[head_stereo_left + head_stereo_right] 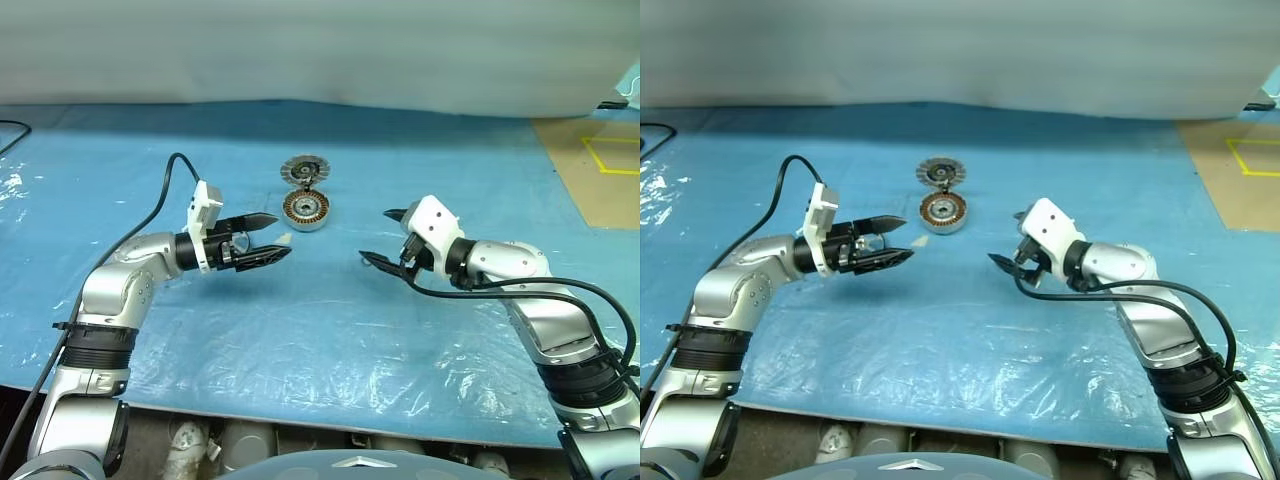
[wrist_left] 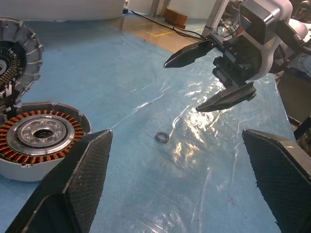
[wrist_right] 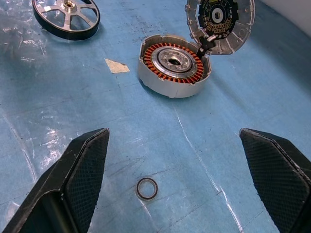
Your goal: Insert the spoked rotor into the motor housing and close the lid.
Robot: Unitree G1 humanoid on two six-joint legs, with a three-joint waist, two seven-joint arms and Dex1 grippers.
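Observation:
The motor housing (image 1: 306, 210) sits open on the blue sheet, with copper windings showing around its metal centre. The lid (image 1: 303, 168) leans up at its far side, and its inner face (image 3: 221, 22) shows a dark circuit board. In the right wrist view the spoked rotor (image 3: 66, 17) lies flat on the sheet, left of the housing. My left gripper (image 1: 280, 235) is open and empty, just left of and nearer than the housing. My right gripper (image 1: 377, 236) faces it from the right, also open and empty.
A small dark ring (image 3: 146, 188) lies on the sheet between the grippers. A white paper scrap (image 3: 116, 65) lies near the housing. The blue sheet (image 1: 330, 330) is covered in crinkled clear plastic. A tan floor with yellow tape (image 1: 610, 165) lies far right.

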